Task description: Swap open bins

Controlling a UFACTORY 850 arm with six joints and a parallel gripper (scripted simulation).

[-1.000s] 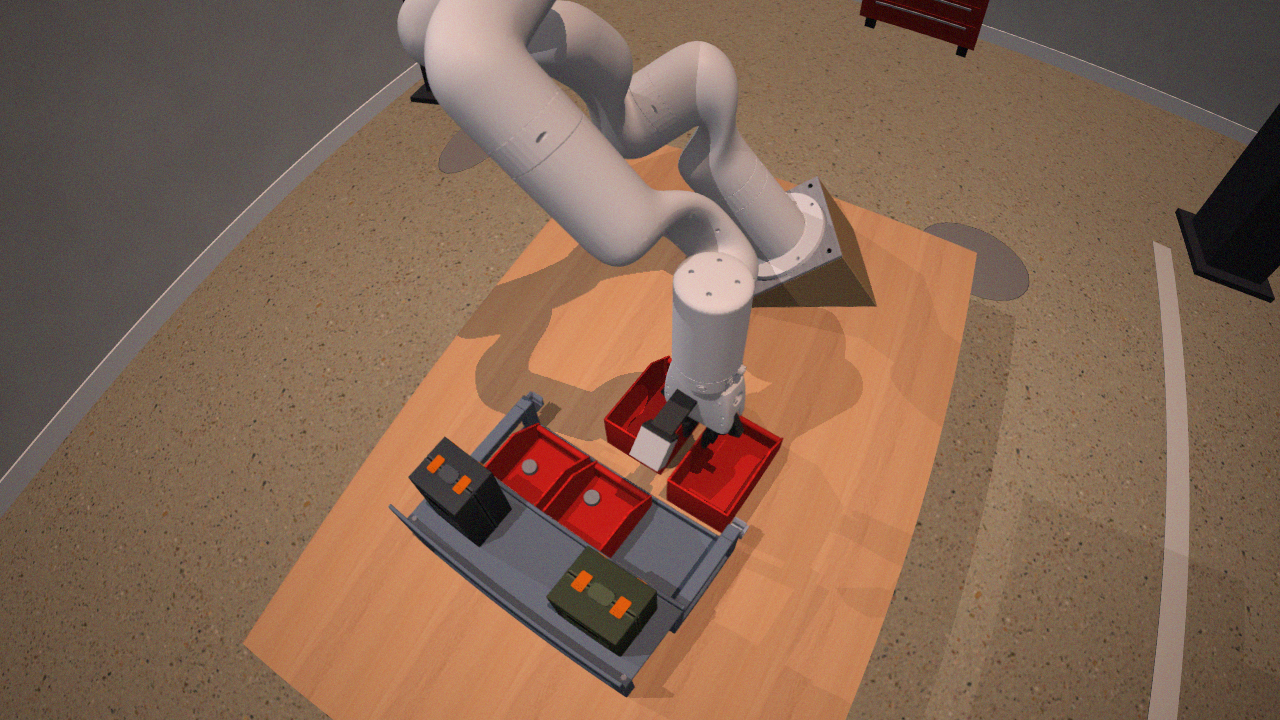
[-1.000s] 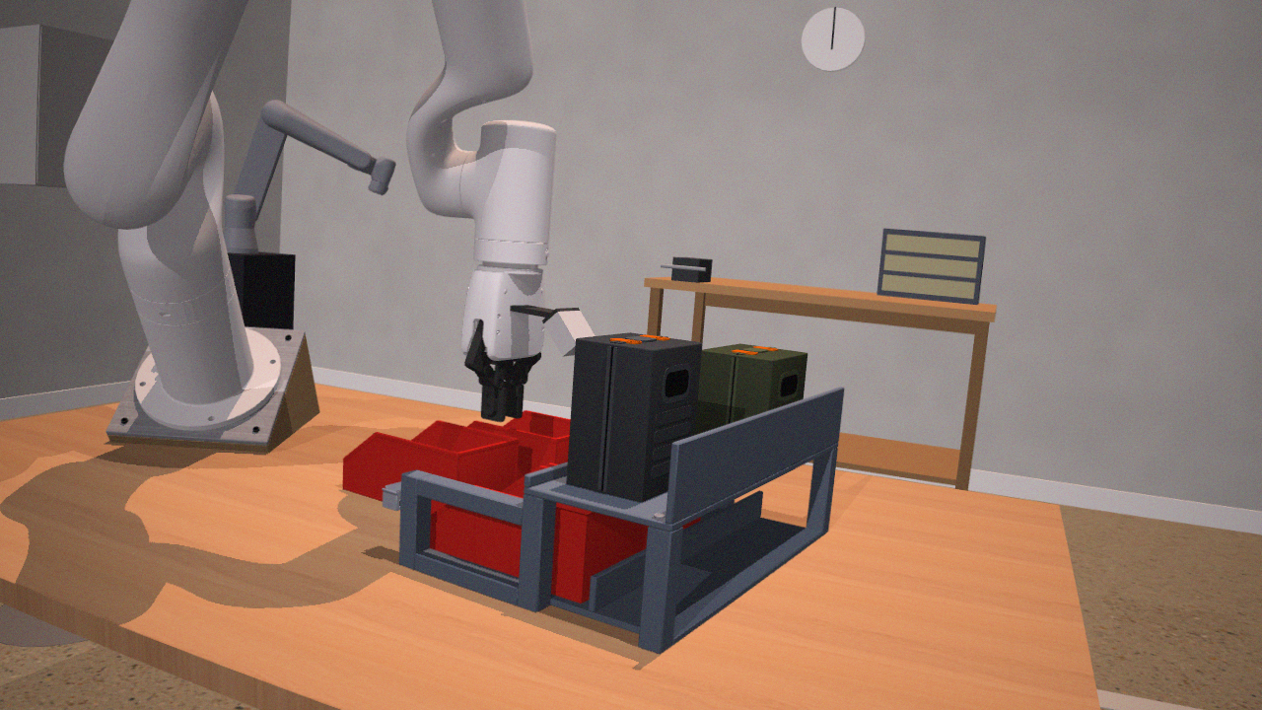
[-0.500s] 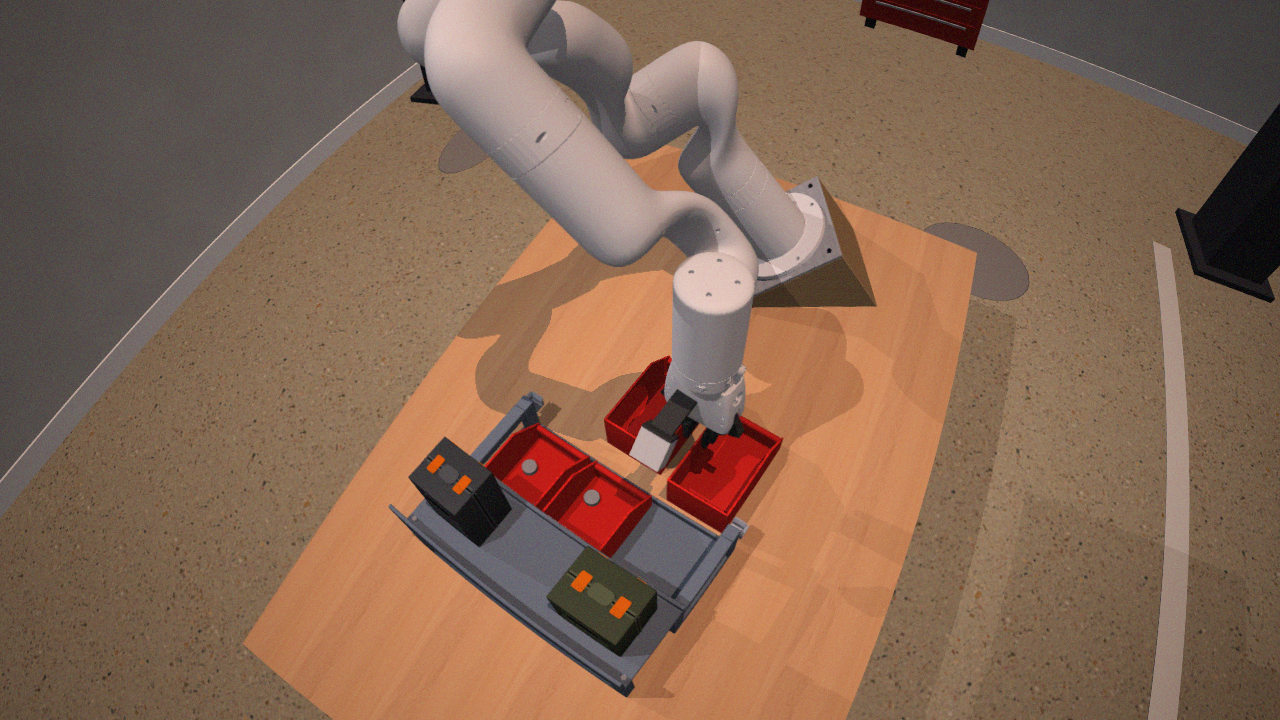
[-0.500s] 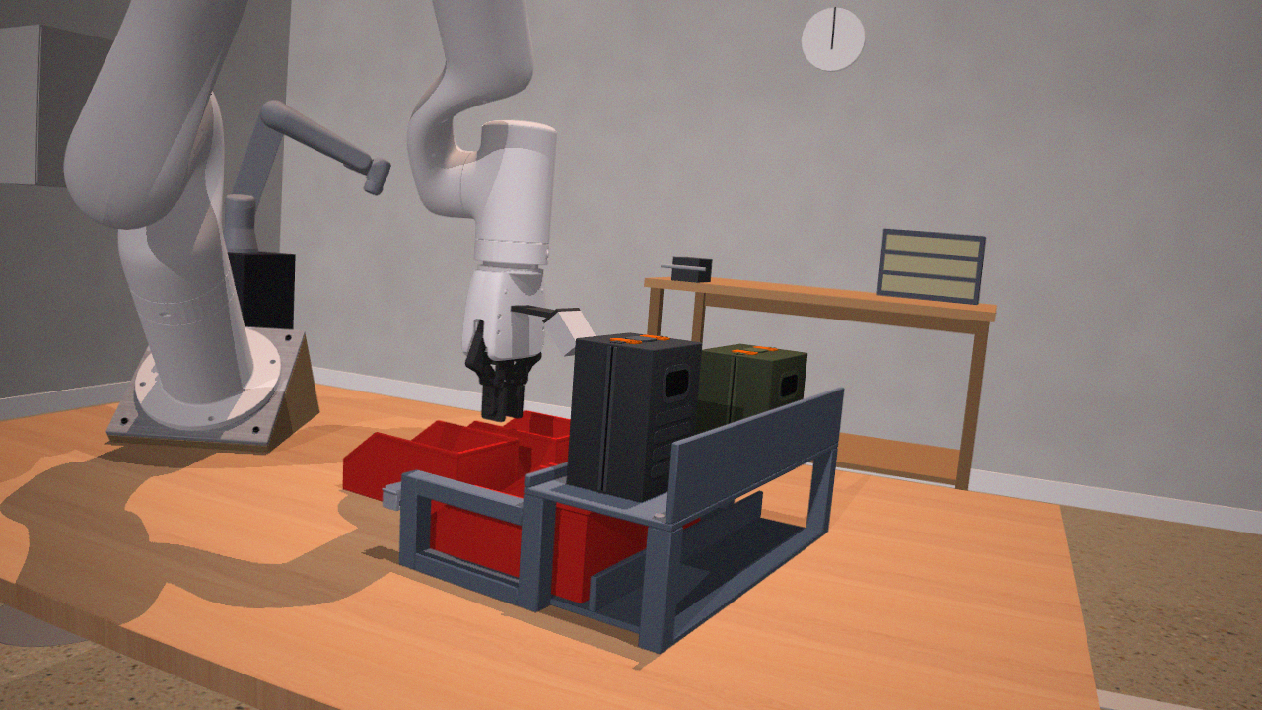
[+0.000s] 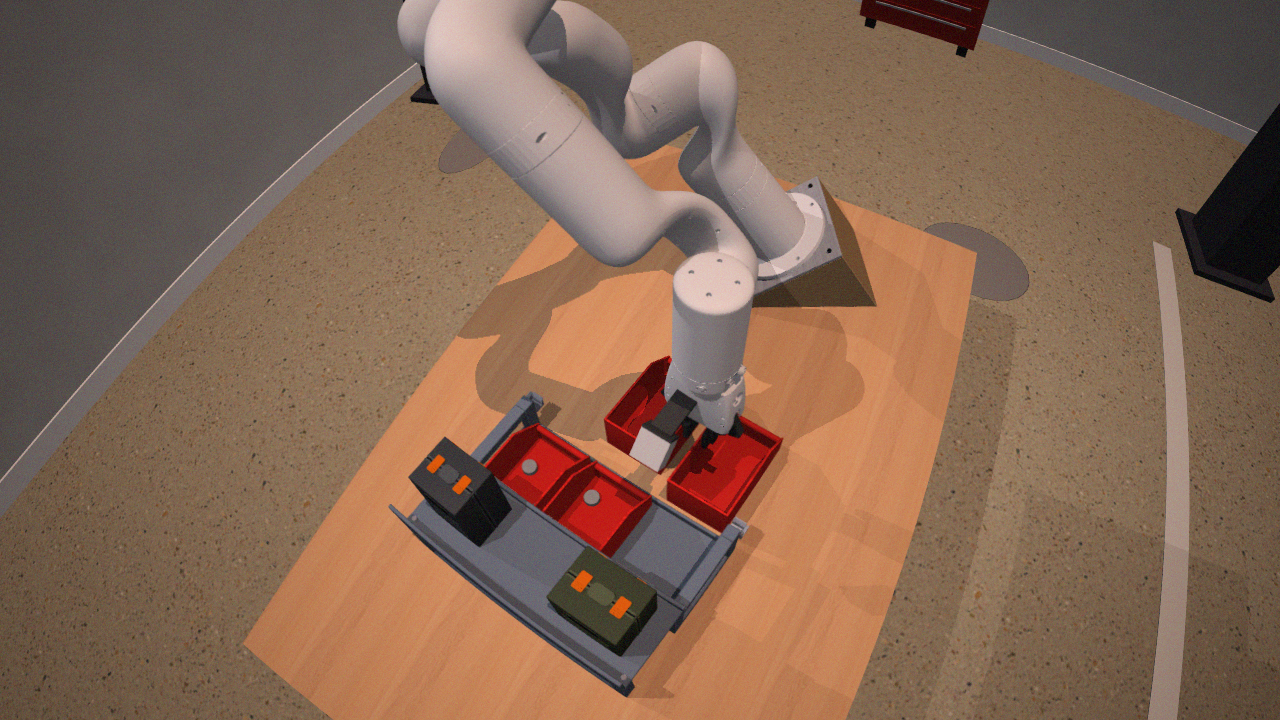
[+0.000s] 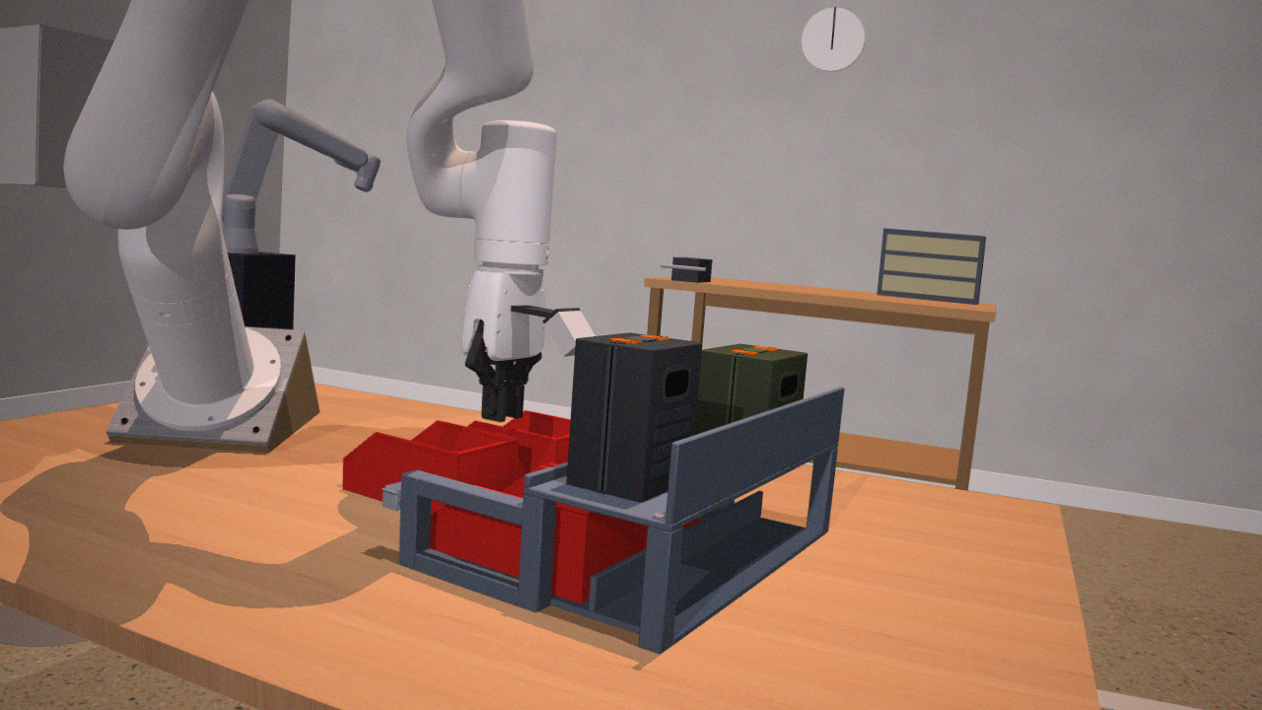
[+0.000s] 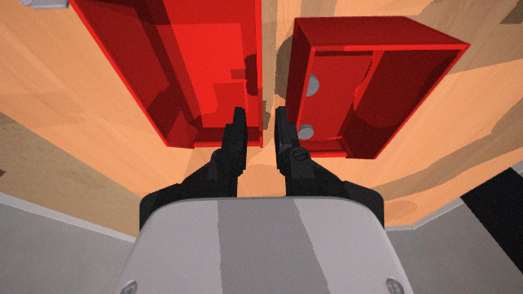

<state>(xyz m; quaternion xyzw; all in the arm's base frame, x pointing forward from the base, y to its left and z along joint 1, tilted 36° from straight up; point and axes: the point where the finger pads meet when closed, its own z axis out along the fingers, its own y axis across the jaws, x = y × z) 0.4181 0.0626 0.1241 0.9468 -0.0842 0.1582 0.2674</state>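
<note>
Two red open bins stand on the table in front of the grey shelf [image 5: 572,537]. The empty bin [image 5: 725,470] shows at the left of the wrist view [image 7: 192,73]. The bin with two grey parts [image 7: 347,90] is partly hidden under the arm [image 5: 637,411] and lies nearest in the side view [image 6: 432,455]. My gripper [image 7: 260,121] [image 6: 503,410] points straight down, just above the rims, over the narrow gap between the two bins. Its fingers stand a little apart with nothing between them. The shelf's right-hand place [image 5: 666,546] has no bin in it.
Two more red bins [image 5: 534,465] [image 5: 595,505] sit in the shelf, each holding a grey part. A black case [image 5: 458,488] and a green case [image 5: 601,598] stand on the shelf's top board. The robot base [image 5: 805,241] is at the table's far end.
</note>
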